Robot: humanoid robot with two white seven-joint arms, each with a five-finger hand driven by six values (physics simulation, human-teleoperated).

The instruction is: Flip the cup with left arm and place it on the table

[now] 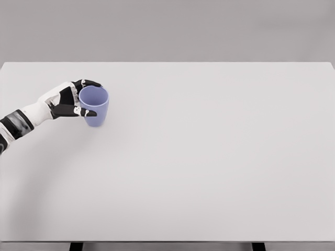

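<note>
**Left hand clamped on upright blue cup, bench far-left**

White bench [209, 172] fills the view, near edge at the bottom with dark legs just showing beneath. Left arm enters from the left edge, mid-height. Left hand [65, 100] sits at the cup's left side, fingers [89, 83] wrapped round the rim's far side, thumb on the near side, clamped on it. Blue cup [95, 107] upright, mouth up, toward the bench's far-left. Whether its base touches the bench: cannot tell. Grey wall behind.

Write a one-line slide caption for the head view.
Left hand, fingers around the upright blue cup, at the white table's left side.
</note>
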